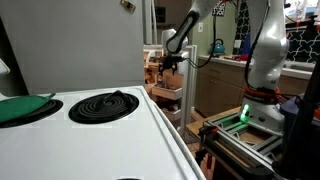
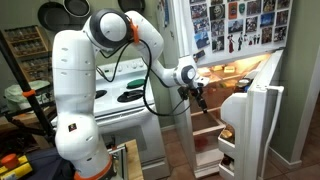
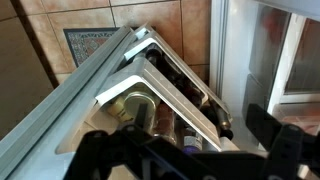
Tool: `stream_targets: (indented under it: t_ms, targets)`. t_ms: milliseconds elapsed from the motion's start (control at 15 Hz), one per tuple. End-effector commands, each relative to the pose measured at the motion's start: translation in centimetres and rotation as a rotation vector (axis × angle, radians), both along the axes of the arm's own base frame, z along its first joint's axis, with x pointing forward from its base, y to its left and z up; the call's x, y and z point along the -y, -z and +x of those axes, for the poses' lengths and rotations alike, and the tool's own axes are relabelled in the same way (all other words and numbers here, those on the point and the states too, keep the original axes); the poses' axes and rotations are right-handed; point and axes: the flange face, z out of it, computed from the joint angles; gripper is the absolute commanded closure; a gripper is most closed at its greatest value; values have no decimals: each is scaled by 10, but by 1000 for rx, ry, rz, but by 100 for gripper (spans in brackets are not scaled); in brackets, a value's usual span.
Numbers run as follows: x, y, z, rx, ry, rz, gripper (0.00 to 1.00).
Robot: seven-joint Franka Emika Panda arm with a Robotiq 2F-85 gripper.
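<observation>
Well, gripper in an exterior view: I see the gripper at the end of the arm, beyond the far corner of the stove. It points down just above the door rack, and at this size I cannot read its gap.
Rack in an exterior view: it sits directly below the tool, close but apart as far as I can judge.
Gripper in an exterior view: the gripper hangs in the opening between the lit fridge and the swung-out fridge door, with the stove behind the arm.
Direction: the rack's contents lie below and slightly ahead of the tool, and this single arm is the only one I have to reach them.
Rack in the wrist view: the door rack takes up the middle of the frame. Its white rails run slantwise from lower left up to a corner near the top middle, so I judge its long axis to cross my fingers' line at an angle.
Bottles: the bottles stand between the rails, just ahead of the tips, tops towards the camera.
Fingers: the fingers are spread wide, one at each lower corner, with nothing between them and nothing touched.
Background: brown tiles show beyond the rack.
</observation>
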Motion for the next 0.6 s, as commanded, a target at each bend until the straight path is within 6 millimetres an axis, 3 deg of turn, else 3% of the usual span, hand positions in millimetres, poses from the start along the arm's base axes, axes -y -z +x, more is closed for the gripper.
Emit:
stream_targets:
  t_ms: [0, 533]
  targets:
    - [0, 23, 14, 49, 60, -48, 0]
    - [1, 67, 49, 123, 130, -107, 0]
